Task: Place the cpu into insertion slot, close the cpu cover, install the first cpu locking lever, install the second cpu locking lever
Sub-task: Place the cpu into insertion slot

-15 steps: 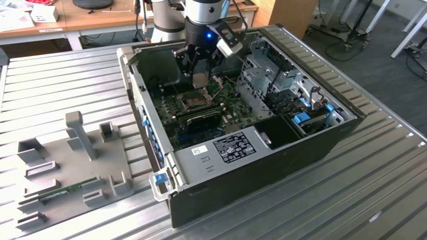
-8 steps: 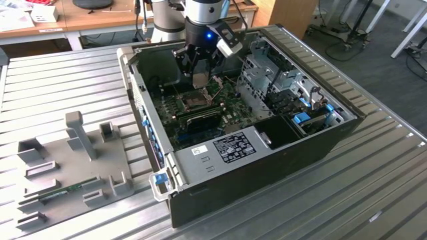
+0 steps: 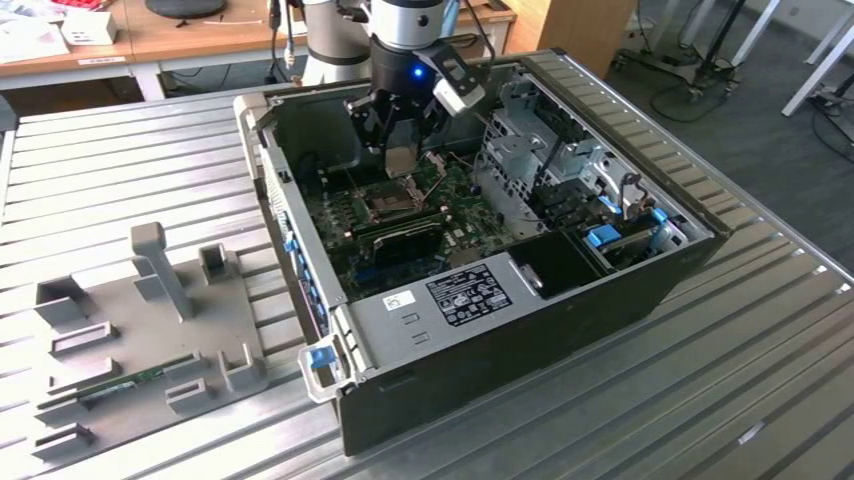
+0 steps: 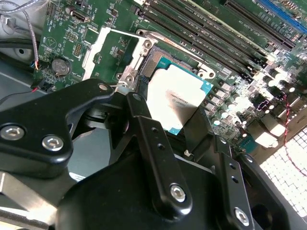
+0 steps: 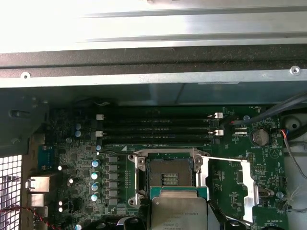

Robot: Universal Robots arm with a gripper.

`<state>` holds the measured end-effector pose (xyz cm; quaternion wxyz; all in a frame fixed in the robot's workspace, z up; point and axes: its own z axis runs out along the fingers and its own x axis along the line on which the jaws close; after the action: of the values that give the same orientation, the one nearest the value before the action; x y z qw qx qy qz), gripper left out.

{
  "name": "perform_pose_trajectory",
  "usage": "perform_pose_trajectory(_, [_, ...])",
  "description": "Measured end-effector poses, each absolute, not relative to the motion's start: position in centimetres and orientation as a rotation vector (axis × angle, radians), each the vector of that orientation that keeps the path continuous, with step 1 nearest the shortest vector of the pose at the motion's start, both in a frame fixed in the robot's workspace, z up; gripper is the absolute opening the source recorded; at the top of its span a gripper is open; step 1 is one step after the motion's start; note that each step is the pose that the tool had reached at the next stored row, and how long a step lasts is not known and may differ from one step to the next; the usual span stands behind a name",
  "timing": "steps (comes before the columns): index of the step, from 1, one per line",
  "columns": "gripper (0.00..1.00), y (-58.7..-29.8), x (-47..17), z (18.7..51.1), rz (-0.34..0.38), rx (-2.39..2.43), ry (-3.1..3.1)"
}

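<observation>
Grey holder plate (image 3: 147,330): it lay on the table (image 3: 107,150) at the exterior view's left, well apart from the work.
Computer case (image 3: 534,330): it stood open in the middle of the table, with the green motherboard facing up.
Hand (image 3: 398,145): it reached down into the far part of the case, with its fingers closed on two opposite edges of the cpu (image 4: 176,98).
Cpu: it hung in the hand with the silver top up, above the insertion slot (image 5: 165,173) and apart from it. It looked to be not yet exactly over the opening.
Insertion slot: it was open and empty, just beside the long memory slots (image 5: 153,129).
Cpu cover (image 4: 90,55): it was folded back beside the slot and left the opening free.
Doing it well: I judged that the chip should be kept level and its corners matched to the frame before it was lowered straight down. It should not slide sideways over the contacts. The grip should loosen only when the chip sat flat.
Risk: a tilted chip could catch on the frame.
</observation>
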<state>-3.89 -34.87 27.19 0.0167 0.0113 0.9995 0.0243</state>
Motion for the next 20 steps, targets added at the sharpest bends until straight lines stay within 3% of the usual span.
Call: perform_pose_trajectory(20, [0.54, -34.9, -3.9, 25.6, 0.076, 0.035, 3.107])
